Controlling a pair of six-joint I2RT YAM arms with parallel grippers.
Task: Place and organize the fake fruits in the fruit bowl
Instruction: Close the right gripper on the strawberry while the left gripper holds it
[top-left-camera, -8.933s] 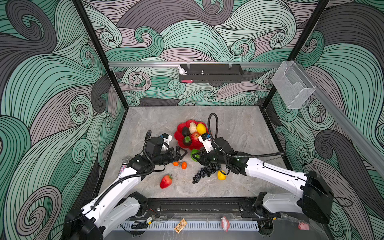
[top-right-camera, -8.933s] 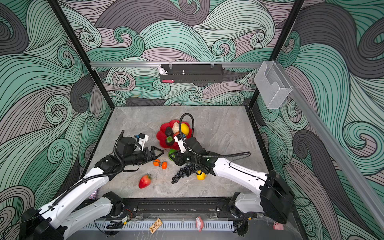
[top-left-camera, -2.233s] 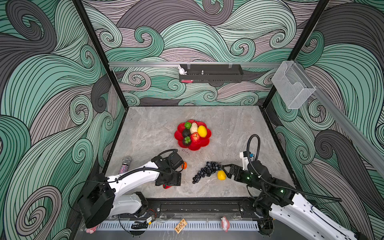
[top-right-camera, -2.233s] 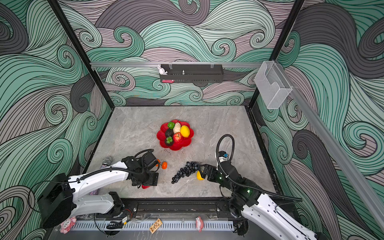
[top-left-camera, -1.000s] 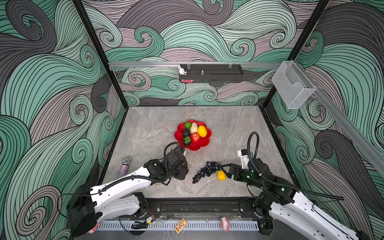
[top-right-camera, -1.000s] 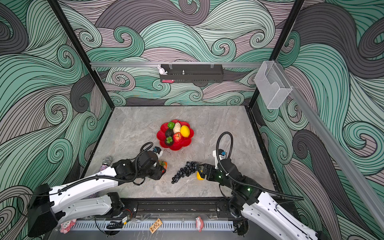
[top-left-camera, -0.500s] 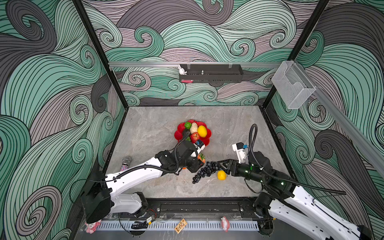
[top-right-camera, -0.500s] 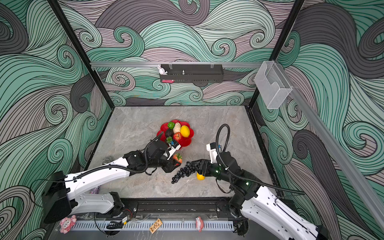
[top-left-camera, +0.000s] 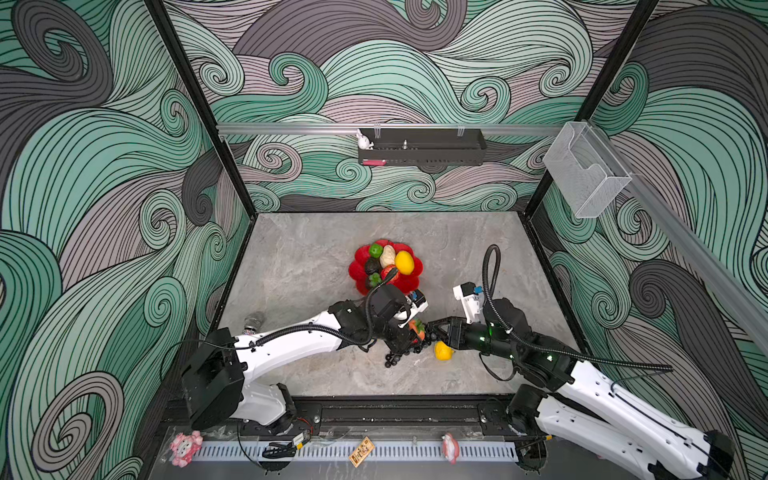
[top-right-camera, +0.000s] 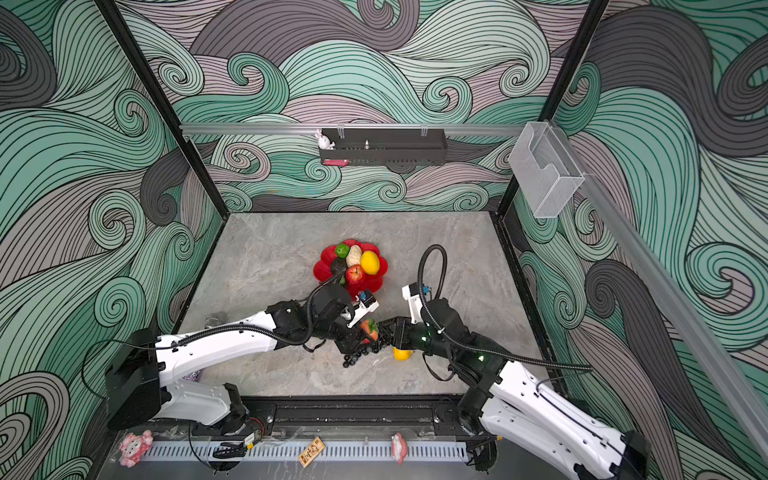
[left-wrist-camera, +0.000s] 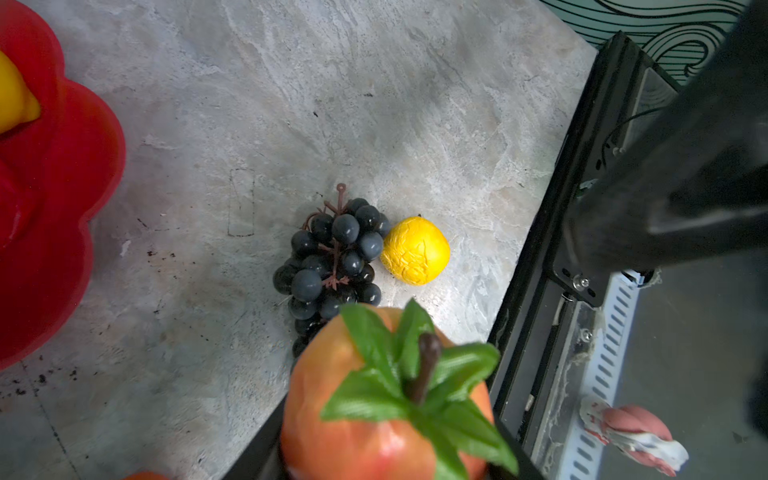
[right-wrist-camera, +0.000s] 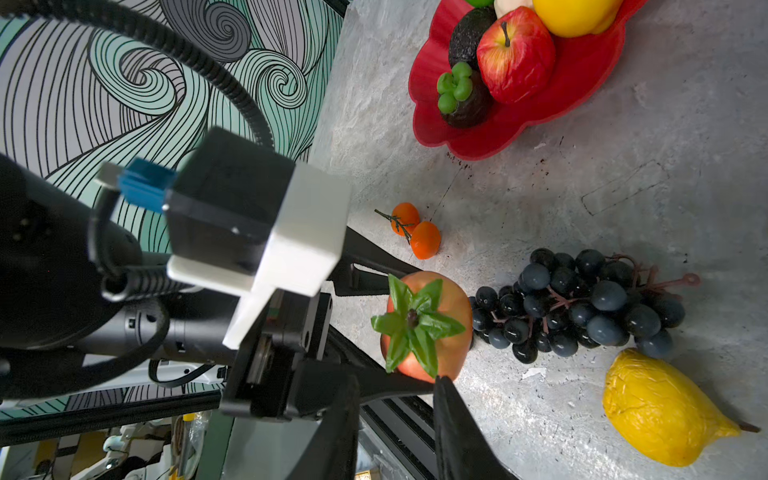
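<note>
I have the left gripper (top-left-camera: 415, 328) clamped on an orange-red fruit (right-wrist-camera: 428, 316) with a leafy green cap. In the right wrist view one black finger sits on each side of it. In both top views that fruit hangs at about 6 o'clock from the fruit bowl (top-left-camera: 358, 270), outside it. It is right at one end of the black grape bunch (left-wrist-camera: 332, 262), and I cannot tell whether the two touch. The right gripper (top-left-camera: 433, 328) reaches in from 3 o'clock and faces the held fruit almost nose to nose. Its jaws stand partly apart, with a clear gap in its own wrist view. I see nothing gripped between them, though one fingertip (right-wrist-camera: 441, 382) lies just beside the fruit. The grape bunch rests on the grey table (top-left-camera: 311, 249), with a second lemon (top-left-camera: 444, 350) touching its 3 o'clock side. Two tiny oranges (right-wrist-camera: 415, 230) on one stalk lie on the table between the bowl and the left gripper, apart from both. The left arm hides them in the top views. Inside the bowl I count a lime (top-left-camera: 376, 249) at 11 o'clock and a cream pear (top-left-camera: 387, 256) at 12, just beside it. There is also a yellow lemon (top-left-camera: 404, 262) at 2 o'clock, a dark avocado (top-left-camera: 371, 266) at 9, a red apple (top-right-camera: 354, 274) near the centre and a mangosteen (right-wrist-camera: 461, 99) at about 7.
</note>
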